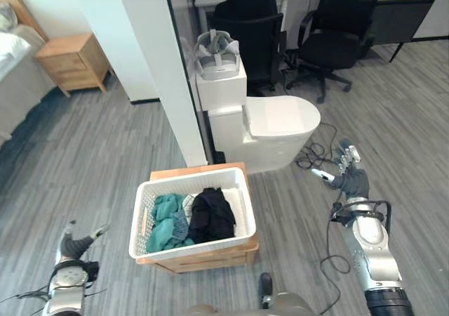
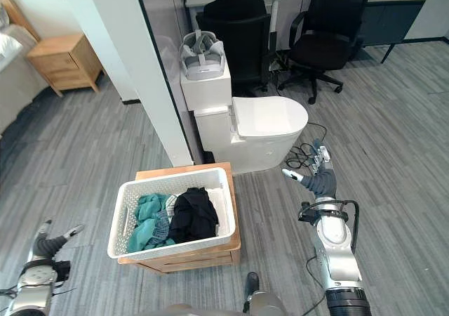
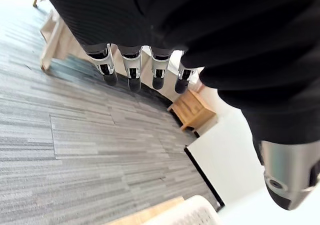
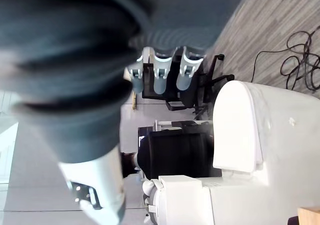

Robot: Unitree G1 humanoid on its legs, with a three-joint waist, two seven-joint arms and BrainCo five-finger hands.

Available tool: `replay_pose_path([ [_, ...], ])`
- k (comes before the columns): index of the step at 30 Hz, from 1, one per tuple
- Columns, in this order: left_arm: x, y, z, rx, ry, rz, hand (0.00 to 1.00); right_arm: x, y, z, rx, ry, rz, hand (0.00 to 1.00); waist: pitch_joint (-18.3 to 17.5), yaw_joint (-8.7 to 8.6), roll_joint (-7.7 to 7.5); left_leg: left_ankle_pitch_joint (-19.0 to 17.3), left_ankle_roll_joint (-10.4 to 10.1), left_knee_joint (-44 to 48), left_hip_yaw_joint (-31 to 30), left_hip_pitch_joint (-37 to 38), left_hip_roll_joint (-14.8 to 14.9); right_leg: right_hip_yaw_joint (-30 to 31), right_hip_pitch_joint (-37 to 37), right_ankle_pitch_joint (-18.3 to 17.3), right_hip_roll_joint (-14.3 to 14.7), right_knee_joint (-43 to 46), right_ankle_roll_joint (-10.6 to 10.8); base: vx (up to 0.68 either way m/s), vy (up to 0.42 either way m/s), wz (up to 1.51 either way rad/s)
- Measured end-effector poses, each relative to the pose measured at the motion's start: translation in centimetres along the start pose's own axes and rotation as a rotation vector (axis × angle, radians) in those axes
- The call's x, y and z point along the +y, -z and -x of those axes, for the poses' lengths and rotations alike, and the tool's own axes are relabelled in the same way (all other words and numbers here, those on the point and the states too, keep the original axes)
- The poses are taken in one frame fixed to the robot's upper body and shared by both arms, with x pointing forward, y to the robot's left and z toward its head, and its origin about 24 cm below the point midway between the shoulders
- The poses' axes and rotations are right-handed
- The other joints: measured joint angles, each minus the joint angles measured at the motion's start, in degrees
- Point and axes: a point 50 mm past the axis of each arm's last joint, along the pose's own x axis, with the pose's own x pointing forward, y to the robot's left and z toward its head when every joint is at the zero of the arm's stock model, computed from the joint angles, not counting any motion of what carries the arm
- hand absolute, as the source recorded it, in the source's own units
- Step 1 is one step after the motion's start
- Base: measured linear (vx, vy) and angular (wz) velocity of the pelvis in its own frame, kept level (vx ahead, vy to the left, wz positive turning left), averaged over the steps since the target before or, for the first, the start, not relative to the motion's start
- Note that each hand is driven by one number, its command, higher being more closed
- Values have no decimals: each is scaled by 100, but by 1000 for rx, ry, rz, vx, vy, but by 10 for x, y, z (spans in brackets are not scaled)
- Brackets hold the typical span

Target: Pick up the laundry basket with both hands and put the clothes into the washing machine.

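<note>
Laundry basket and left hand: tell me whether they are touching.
Apart. The left eye view shows a strip of bare floor between the open left hand and the laundry basket.

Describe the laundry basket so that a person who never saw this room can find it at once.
Find the white toilet on the grey floor; in front of it, nearer the robot, is a low wooden stand. The laundry basket sits on top. Unlike that stand, it is white with perforated walls, and holds teal and black clothes.
</note>
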Motion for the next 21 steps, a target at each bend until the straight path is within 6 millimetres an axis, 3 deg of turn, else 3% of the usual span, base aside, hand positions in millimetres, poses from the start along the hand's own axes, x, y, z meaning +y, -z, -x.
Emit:
replay_pose_path([
  [2,-8,2,3,10,16,17,0,0,-2,0,-7,-2,-3,0,5,22,-14,-17,72,-229,256,-72,52,25,-375,-164,-59,553,46,-72,-190,-11],
  [3,-10,1,2,6,20,22,0,0,-3,0,-14,-2,-4,0,-21,-73,-253,18,74,-223,320,-69,-48,167,-549,-521,-246,1058,46,4,-175,26],
  [4,-18,3,5,11,39,35,0,-2,-7,-4,-29,0,2,0,-9,-152,-223,111,-66,-63,263,-76,-29,171,-613,-682,-246,1218,2,17,-211,16],
  [5,-23,5,8,11,66,20,0,0,-11,-8,-48,-1,-4,0,-10,-154,-103,152,-144,23,216,-164,23,190,-634,-683,-156,1205,2,24,-119,-6],
  [7,-23,1,13,-21,74,32,0,2,-13,-10,-57,10,-2,0,-53,-156,17,186,-206,-127,284,-147,100,274,-661,-684,-7,1068,-1,5,-97,-31],
  [10,-27,-1,26,-68,88,70,0,4,-10,-8,-49,13,2,0,-157,-151,183,245,-295,-683,456,42,129,279,-595,-580,94,624,81,62,17,-30],
  [11,-33,0,31,-69,106,77,0,5,-9,-7,-42,14,6,0,-164,-174,244,350,-280,-763,470,121,130,306,-504,-398,106,494,97,59,79,-25],
  [14,-43,8,38,-44,150,82,0,8,-5,-5,-26,11,4,0,-221,-162,343,388,-242,-783,620,182,103,436,-429,-314,128,337,188,44,87,-20],
  [21,-43,14,42,-25,152,75,0,9,6,4,30,6,29,0,-238,-6,367,446,-64,-860,902,113,-54,635,-419,145,47,-248,259,63,121,-17],
])
